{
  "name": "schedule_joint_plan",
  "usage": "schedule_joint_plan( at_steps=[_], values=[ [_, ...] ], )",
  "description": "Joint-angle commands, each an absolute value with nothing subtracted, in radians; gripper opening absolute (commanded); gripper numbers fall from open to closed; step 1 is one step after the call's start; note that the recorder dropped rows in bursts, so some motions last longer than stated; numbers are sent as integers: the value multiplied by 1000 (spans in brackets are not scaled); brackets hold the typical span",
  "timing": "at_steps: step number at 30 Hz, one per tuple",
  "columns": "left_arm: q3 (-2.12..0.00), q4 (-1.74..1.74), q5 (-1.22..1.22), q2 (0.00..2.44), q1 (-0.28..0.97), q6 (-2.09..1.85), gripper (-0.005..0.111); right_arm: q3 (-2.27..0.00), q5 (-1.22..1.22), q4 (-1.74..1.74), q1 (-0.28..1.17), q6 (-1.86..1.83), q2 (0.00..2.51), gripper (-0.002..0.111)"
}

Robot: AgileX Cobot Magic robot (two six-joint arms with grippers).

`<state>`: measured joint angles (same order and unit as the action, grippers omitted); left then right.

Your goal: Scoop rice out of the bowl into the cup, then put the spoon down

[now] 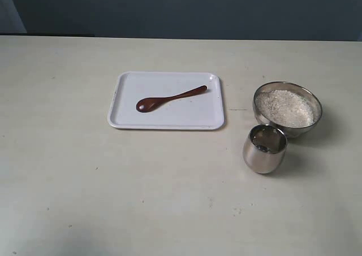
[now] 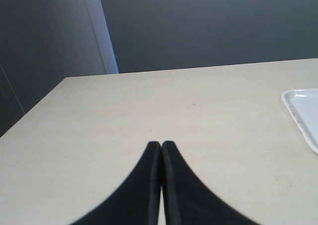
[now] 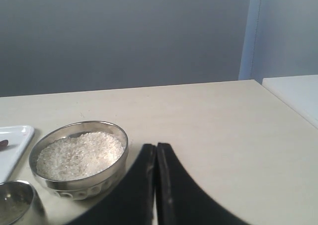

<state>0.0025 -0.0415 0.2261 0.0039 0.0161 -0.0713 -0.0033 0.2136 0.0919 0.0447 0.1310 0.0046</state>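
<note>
The dark red-brown spoon (image 1: 169, 98) lies on a white tray (image 1: 130, 117) in the middle of the table, its small bowl toward the left. At the right stands the wide steel bowl (image 1: 288, 127) holding a pale heap of rice (image 1: 284, 107). Just in front of it is the small rounded steel cup (image 1: 264, 150). Neither gripper appears in the exterior view. My left gripper (image 2: 161, 144) is shut with nothing in it, over bare table left of the tray (image 2: 303, 113). My right gripper (image 3: 156, 146) is shut and empty, raised well above the table and back from the bowl (image 3: 82, 185), with the rice (image 3: 79, 155) and cup (image 3: 15, 205) in its view.
The table (image 1: 85, 182) is pale cream with a dark wall behind it. Its left far corner shows in the left wrist view and its right edge in the right wrist view.
</note>
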Motion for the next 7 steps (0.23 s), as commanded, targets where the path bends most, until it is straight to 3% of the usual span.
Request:
schedule_joint_plan(
  at_steps=[1, 7],
  values=[
    [0, -42, 215, 0, 22, -67, 0, 0, 213, 91, 48, 130, 0, 0],
    [0, -42, 215, 0, 22, -67, 0, 0, 215, 91, 48, 130, 0, 0]
  ],
)
